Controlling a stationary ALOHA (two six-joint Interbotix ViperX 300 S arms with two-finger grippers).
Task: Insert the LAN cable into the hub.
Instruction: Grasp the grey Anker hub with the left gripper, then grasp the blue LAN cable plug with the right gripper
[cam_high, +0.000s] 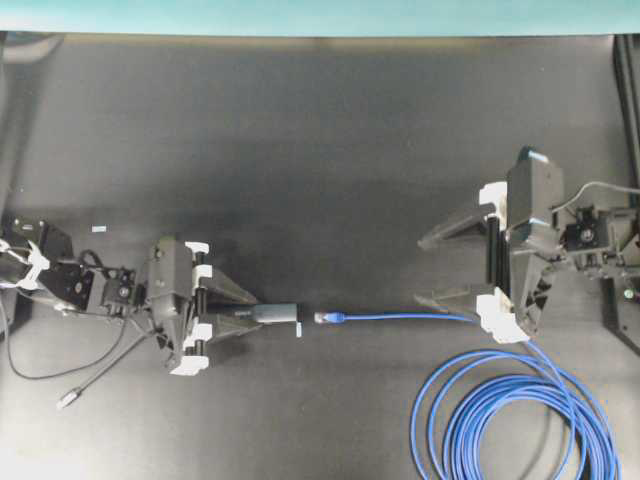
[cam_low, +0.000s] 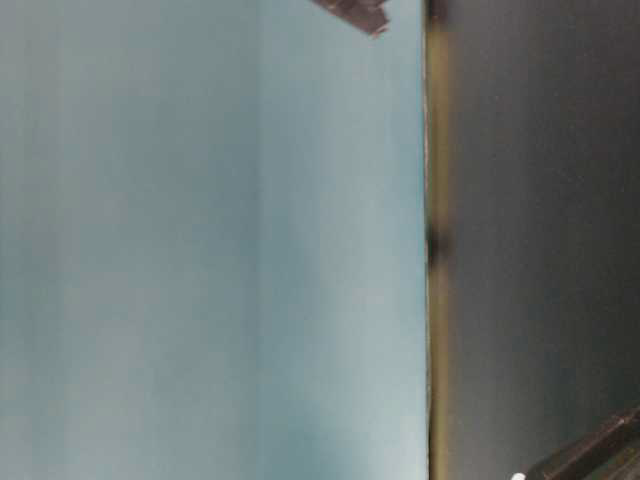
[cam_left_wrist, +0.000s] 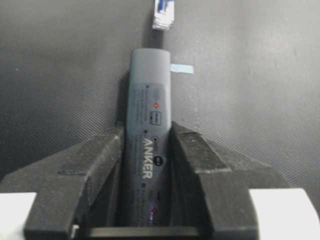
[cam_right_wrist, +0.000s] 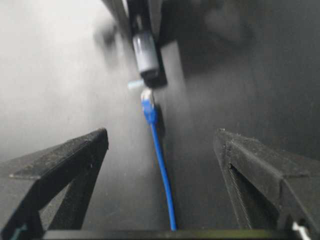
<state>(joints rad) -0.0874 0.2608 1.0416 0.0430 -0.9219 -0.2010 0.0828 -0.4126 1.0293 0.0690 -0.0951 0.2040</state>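
The hub (cam_high: 272, 314) is a slim dark-grey bar lying on the black table, its free end pointing right. My left gripper (cam_high: 254, 312) is shut on its rear half. In the left wrist view the fingers (cam_left_wrist: 192, 150) press both sides of the hub (cam_left_wrist: 149, 85). The LAN cable's plug (cam_high: 328, 317) lies just off the hub's end with a small gap, in line with it (cam_left_wrist: 163, 15). From the plug, the blue LAN cable (cam_right_wrist: 162, 170) runs along the table well below the fingers of my open right gripper (cam_right_wrist: 161, 134), touching neither. In the overhead view the right gripper (cam_high: 422, 270) stands right of the plug.
The cable's blue loops (cam_high: 520, 420) lie at the front right. The hub's thin grey cord (cam_high: 110, 365) trails front left to a silver plug (cam_high: 66, 400). A small pale-blue tape mark (cam_left_wrist: 181, 69) lies beside the hub's tip. The table-level view shows mostly teal wall.
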